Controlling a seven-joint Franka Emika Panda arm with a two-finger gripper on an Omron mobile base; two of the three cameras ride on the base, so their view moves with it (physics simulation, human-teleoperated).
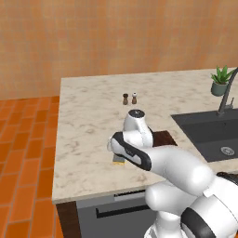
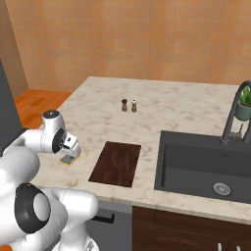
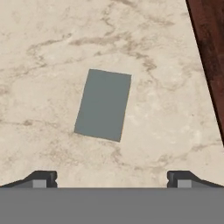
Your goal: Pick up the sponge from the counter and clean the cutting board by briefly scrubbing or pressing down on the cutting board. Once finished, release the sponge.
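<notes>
jaws wide above sponge (image 3: 103, 105) on counter (image 3: 52, 39), cutting board (image 3: 213, 48) cut off at edge.

An orange-tan wall (image 1: 116, 32) stands behind the kitchen. Terracotta floor tiles (image 1: 25, 153) lie alongside dark wood cabinets (image 2: 191, 228).
</notes>
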